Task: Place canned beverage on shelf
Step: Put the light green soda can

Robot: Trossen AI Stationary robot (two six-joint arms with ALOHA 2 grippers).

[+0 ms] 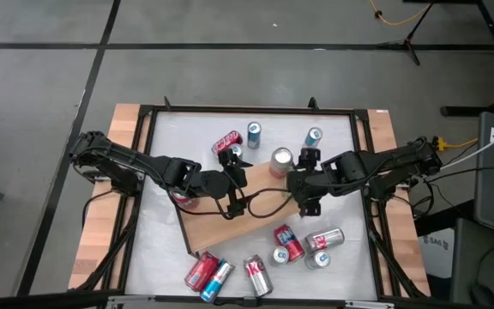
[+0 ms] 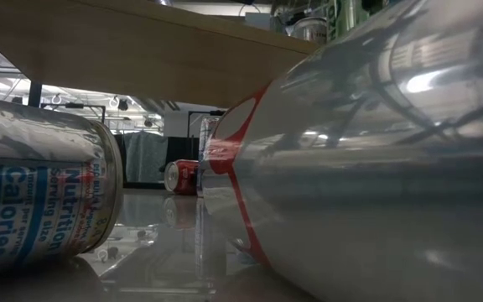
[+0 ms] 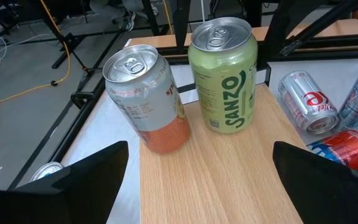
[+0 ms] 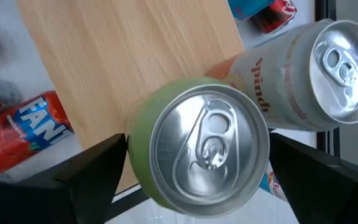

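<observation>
The shelf (image 1: pixel 230 225) is a light wooden board raised above the white tabletop. Two cans stand upright at its far right end: a green can (image 4: pixel 197 149) (image 3: pixel 222 81) and, beside it at the board's edge, a silver-and-orange can (image 3: pixel 145 99) (image 4: pixel 309 74) (image 1: pixel 281 159). My right gripper (image 4: pixel 197 168) (image 1: pixel 301 190) is open, pointing steeply down over the green can with one finger on each side of it. It hides that can in the high view. My left gripper (image 3: pixel 201 186) (image 1: pixel 237 187) hovers open over the board's middle and faces both cans, with nothing between its fingers.
Several cans lie on the white tabletop near the front edge (image 1: pixel 208 275) (image 1: pixel 258 275) (image 1: pixel 288 243) (image 1: pixel 324 239). Two blue cans stand at the far side (image 1: pixel 253 133) (image 1: pixel 314 137), with a red one (image 1: pixel 225 142) nearby. A red Fanta can (image 4: pixel 23 134) lies beside the board. A black frame rims the table.
</observation>
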